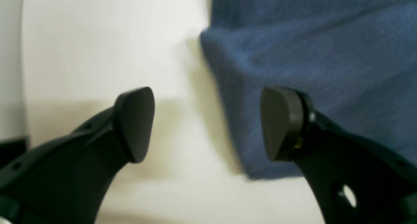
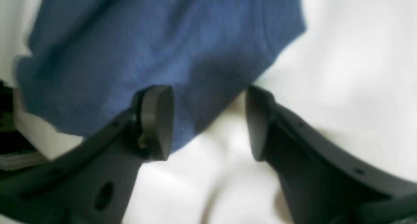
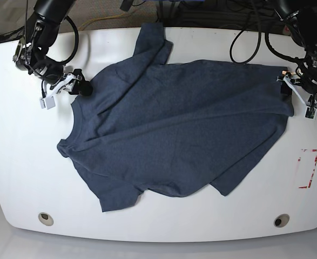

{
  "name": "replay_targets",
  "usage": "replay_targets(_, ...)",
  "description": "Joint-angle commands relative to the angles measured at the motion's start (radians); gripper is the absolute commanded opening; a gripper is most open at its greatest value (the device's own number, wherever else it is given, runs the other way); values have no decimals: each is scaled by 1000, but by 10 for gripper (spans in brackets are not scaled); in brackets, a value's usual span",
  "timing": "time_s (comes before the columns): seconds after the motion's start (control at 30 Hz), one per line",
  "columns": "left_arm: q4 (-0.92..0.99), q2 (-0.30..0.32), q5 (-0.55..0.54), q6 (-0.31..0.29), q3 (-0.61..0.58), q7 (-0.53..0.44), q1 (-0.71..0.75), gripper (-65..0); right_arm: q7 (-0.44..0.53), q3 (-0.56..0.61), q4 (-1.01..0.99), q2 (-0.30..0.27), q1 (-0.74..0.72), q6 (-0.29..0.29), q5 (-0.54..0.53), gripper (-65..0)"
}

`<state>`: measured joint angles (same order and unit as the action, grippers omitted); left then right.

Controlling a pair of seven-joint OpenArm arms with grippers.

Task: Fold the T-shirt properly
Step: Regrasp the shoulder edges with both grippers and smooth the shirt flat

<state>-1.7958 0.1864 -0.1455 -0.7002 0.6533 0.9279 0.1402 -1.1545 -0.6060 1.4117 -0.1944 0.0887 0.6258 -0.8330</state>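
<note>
The dark slate-blue T-shirt (image 3: 174, 129) lies spread flat and turned at an angle on the white table (image 3: 18, 162), collar towards the left. My right gripper (image 3: 74, 86) stands open at the shoulder beside the collar. In its wrist view the gripper (image 2: 208, 123) straddles the edge of the T-shirt (image 2: 163, 38), left finger over cloth, right finger over bare table. My left gripper (image 3: 298, 94) is open at the shirt's far right corner. In its wrist view the gripper (image 1: 207, 123) brackets the edge of the T-shirt (image 1: 309, 54), right fingertip (image 1: 277, 123) above the fabric. Neither holds cloth.
A red-outlined rectangle (image 3: 307, 168) is marked on the table at the right. Two round holes (image 3: 46, 218) (image 3: 280, 220) sit near the front edge. Cables (image 3: 244, 32) run along the back edge behind the shirt.
</note>
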Motion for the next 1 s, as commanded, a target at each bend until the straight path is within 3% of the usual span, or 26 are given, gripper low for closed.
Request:
replay_targets(0.0, -14, 35, -45, 2, 15, -16, 12, -181, 1, 2, 15, 26, -34, -2, 77, -308)
replay_targets(0.17, 3, 48, -148, 2, 96, 38, 32, -179, 1, 2, 21, 74, -54, 4, 168, -309)
replay_targets(0.3, 58, 48, -240, 2, 193, 147, 28, -179, 1, 2, 16, 80, -68, 4, 175, -309)
replay_targets(0.4, 90, 51, -276, 2, 230, 158, 34, -178, 1, 4, 16, 83, -68, 1, 174, -309)
replay_targets(0.63, 101, 65, -279, 2, 231, 170, 35, -178, -6, -9, 24, 80, -73, -4, 263, -303)
replay_targets(0.97, 96, 65, -277, 2, 233, 185, 35, -178, -6, -119, 22, 57, -2, -4, 268, -303)
